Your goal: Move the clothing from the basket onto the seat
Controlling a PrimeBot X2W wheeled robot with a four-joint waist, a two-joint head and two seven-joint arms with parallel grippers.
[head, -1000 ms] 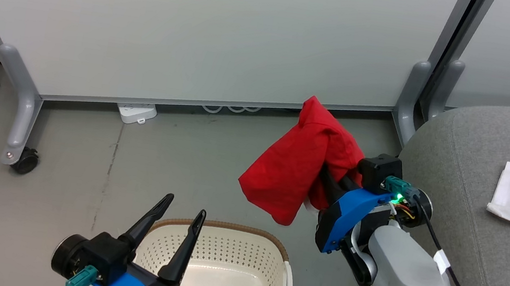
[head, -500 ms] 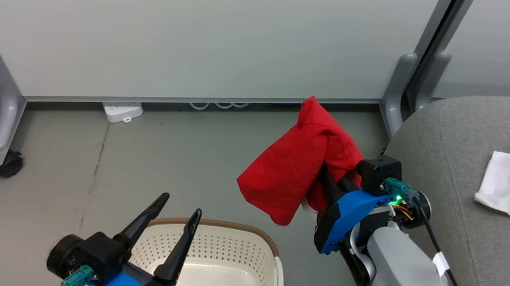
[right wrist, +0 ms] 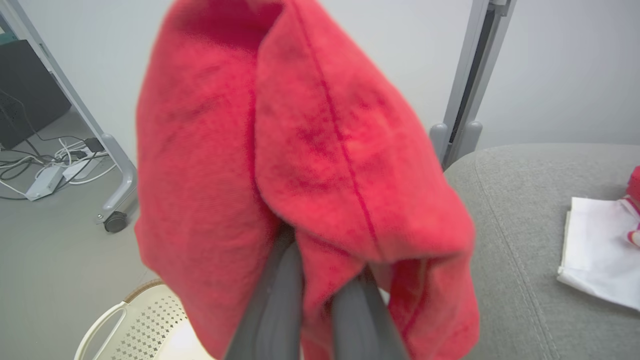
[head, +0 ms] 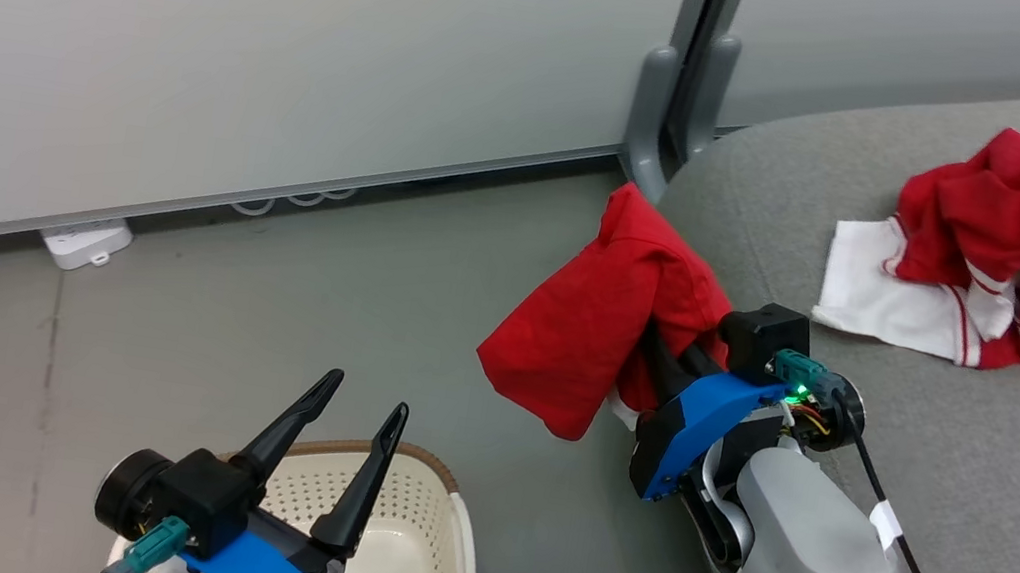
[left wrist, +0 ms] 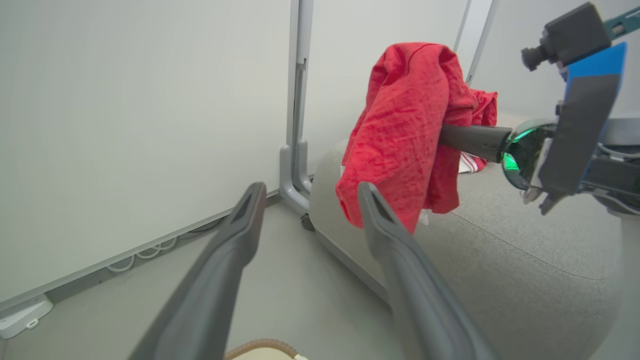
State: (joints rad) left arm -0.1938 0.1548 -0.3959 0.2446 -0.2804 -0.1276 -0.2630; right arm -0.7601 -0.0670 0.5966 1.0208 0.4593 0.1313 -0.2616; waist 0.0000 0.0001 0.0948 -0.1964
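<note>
Clothing (head: 598,340), likely soft, light and floppy, hangs just left of the seat (head: 848,458) from your right gripper (head: 655,364), jaws pinching a bunched fold, the best hold; your left gripper (head: 370,392) has its jaws spread.

I see my right end effector (right wrist: 320,285) clamped on a red garment (right wrist: 300,130) that drapes over its fingers. The basket (right wrist: 145,320) lies low to its left, and the seat (right wrist: 520,240) to its right carries what seems to be a white cloth (right wrist: 600,250).
</note>
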